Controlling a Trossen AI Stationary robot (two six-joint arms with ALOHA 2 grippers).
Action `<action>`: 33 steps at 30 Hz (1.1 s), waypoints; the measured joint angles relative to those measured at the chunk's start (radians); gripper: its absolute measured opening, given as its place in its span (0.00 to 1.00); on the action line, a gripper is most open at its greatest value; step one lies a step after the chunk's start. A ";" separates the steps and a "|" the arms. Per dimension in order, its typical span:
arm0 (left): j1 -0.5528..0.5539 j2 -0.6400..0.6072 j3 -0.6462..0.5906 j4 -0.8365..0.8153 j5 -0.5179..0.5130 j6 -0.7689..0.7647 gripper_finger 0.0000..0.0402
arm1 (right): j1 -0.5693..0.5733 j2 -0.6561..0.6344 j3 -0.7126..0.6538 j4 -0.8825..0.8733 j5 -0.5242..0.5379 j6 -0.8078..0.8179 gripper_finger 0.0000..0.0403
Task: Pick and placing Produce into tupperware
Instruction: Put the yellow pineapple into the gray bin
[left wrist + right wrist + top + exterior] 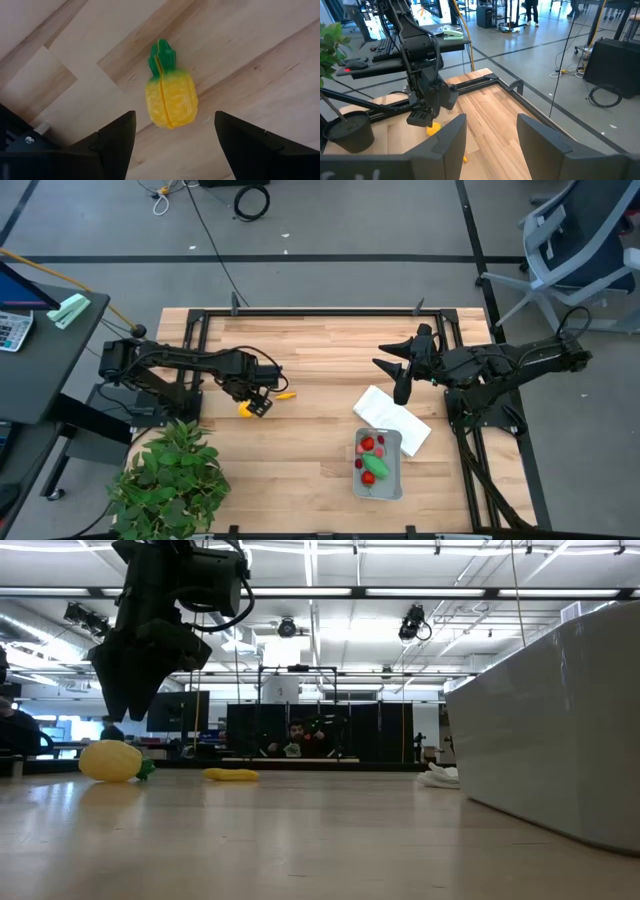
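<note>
A yellow toy pineapple with a green crown lies on its side on the wood table, also seen in the high view and the low view. My left gripper hangs open just above it, pointing down, one finger on each side and clear of it. A thin orange-yellow piece lies just beyond. The pale tupperware holds small red pieces and a green oval. My right gripper waits open, raised above the table's right part.
A white cloth lies by the tupperware's far end. A leafy green plant stands at the near left corner. A black frame runs along the table's far edge. Bare wood lies between the pineapple and the tupperware.
</note>
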 joint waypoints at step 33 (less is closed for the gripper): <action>0.005 0.000 -0.150 0.205 0.040 -0.007 0.68 | 0.000 0.000 0.000 0.000 0.000 0.008 0.45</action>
